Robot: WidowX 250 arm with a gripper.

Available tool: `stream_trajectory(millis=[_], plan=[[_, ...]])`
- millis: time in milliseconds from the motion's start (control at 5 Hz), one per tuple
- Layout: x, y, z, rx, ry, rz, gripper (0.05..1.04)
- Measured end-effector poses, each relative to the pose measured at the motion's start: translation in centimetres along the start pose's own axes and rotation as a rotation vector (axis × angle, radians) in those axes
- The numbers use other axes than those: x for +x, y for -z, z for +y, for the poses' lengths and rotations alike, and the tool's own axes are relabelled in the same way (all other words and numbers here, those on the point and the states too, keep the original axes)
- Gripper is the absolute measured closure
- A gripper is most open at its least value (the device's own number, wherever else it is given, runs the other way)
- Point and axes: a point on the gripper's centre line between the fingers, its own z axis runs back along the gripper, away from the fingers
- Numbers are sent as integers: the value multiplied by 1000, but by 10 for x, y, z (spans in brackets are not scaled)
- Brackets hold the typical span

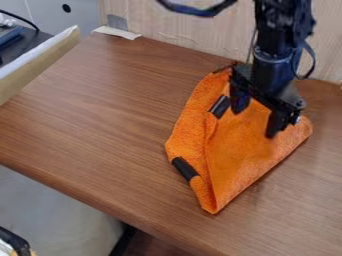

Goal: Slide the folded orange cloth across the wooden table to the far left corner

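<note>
End effector [256, 117] wide | over orange cloth [230, 160] | black bands [185, 169], perhaps tape | panel [177, 22] behind

Open tabletop [100, 125] left of orange cloth [234, 160], wooden panel [187, 25] behind

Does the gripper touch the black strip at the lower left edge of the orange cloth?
Apart. The camera view shows the gripper higher up and to the right, with a stretch of orange cloth visible between it and the lower black strip.
</note>
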Motion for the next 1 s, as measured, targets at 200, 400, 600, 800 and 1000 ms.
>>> stream_trajectory(millis=[200, 400, 600, 800, 1000], plan=[[-1, 18, -5, -27, 15, -3, 84], [-5, 23, -8, -41, 24, -3, 84], [-12, 31, 2, -55, -4, -3, 83], [-19, 32, 12, -43, -26, -5, 84], [-23, 30, 32, -17, -65, -4, 84]])
